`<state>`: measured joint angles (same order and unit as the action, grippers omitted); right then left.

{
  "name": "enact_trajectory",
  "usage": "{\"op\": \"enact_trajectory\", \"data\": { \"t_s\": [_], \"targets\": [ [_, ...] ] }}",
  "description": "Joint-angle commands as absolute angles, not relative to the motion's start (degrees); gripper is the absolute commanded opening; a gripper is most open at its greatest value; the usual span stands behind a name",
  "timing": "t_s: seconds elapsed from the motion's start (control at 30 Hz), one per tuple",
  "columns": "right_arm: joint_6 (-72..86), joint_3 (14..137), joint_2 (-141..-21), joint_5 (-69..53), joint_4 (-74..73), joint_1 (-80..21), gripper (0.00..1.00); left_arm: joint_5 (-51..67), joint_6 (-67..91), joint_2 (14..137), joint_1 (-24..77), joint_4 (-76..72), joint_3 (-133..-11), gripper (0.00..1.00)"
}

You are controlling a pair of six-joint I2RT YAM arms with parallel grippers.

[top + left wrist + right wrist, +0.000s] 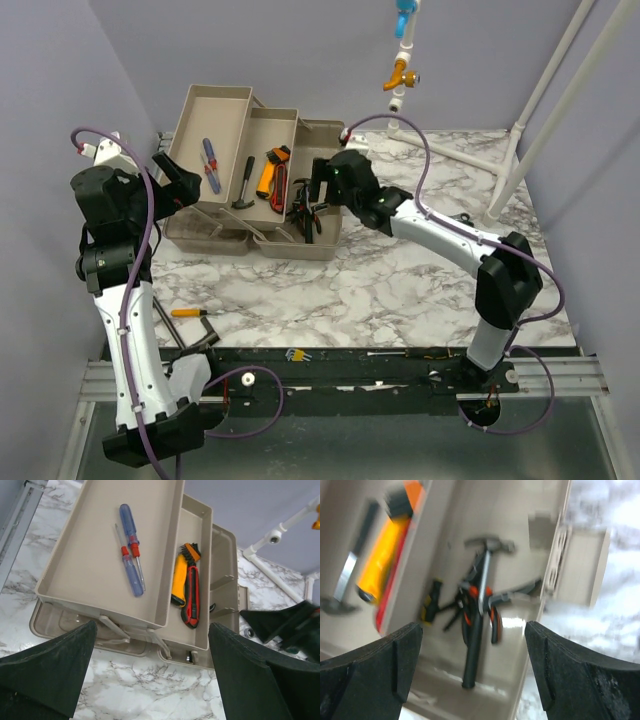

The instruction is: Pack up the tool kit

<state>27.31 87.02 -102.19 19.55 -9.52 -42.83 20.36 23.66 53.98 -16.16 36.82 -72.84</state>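
The beige toolbox (pixel 325 245) stands open at the back of the table with its trays fanned out. The upper tray (pixel 85 565) holds two blue screwdrivers (pixel 131 550). The middle tray holds a yellow brush (pixel 179 577), a red utility knife (pixel 192 597) and a black-handled hammer (pixel 244 183). The bottom compartment holds a hammer (pixel 479 620) and orange-handled pliers (pixel 495 615). My right gripper (pixel 472 675) is open and empty just above this compartment (pixel 322 185). My left gripper (pixel 150 680) is open and empty above the marble, near the box's left front (pixel 178 185).
A yellow-handled screwdriver (pixel 190 313) lies on the marble table (pixel 400 290) at the front left. A small set of hex keys (pixel 297 353) lies at the table's front edge. White pipes (pixel 540 90) stand at the back right, and a fitting (pixel 400 75) hangs above.
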Motion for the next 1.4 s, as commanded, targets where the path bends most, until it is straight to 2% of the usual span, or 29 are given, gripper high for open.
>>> {"op": "enact_trajectory", "data": {
  "t_s": [0.0, 0.07, 0.27, 0.3, 0.53, 0.57, 0.63, 1.13, 1.27, 1.37],
  "targets": [
    [33.68, 80.05, -101.94, 25.43, -15.73, -45.44, 0.91, 25.13, 25.49, 51.67, -15.94, 32.85, -71.88, 0.96],
    [34.39, 78.48, -102.26, 26.77, -16.81, -45.44, 0.9, 26.42, 26.65, 51.35, -15.43, 31.46, -71.01, 0.96],
    [35.62, 76.76, -103.52, 29.92, -19.49, -45.41, 0.72, 28.73, 28.56, 52.62, -13.1, 29.18, -70.55, 0.96],
    [35.63, 76.65, -103.84, 30.08, -19.79, -45.36, 0.67, 28.51, 28.48, 52.79, -12.71, 29.14, -70.72, 0.96],
    [32.19, 75.17, -105.17, 26.24, -19.43, -45.41, 0.15, 25.17, 25.86, 52.84, -12.18, 31.88, -72.13, 0.96],
    [31.84, 75.23, -105.48, 26.48, -19.55, -45.35, 0.09, 24.42, 25.76, 52.61, -12.13, 31.97, -72.13, 0.96],
    [31.15, 75.51, -105.73, 27.98, -20.39, -45.23, 0.02, 23.74, 25.45, 52.25, -12.2, 31.95, -72.4, 0.96],
    [28.75, 66.07, -94.51, 26.94, -21.3, -32.82, 0.01, 18.8, 23.73, 55.94, -12.36, 36.09, -76.08, 0.97],
    [28.62, 63.46, -91.94, 25.95, -21.18, -31.73, 0.01, 17.28, 23.82, 59.82, -16.0, 39.98, -78.42, 0.96],
    [29.69, 61.89, -90.85, 25.34, -20.6, -31.73, 0.01, 20.83, 25.75, 62.07, -20.37, 39.03, -77.14, 0.94]
  ]
}}
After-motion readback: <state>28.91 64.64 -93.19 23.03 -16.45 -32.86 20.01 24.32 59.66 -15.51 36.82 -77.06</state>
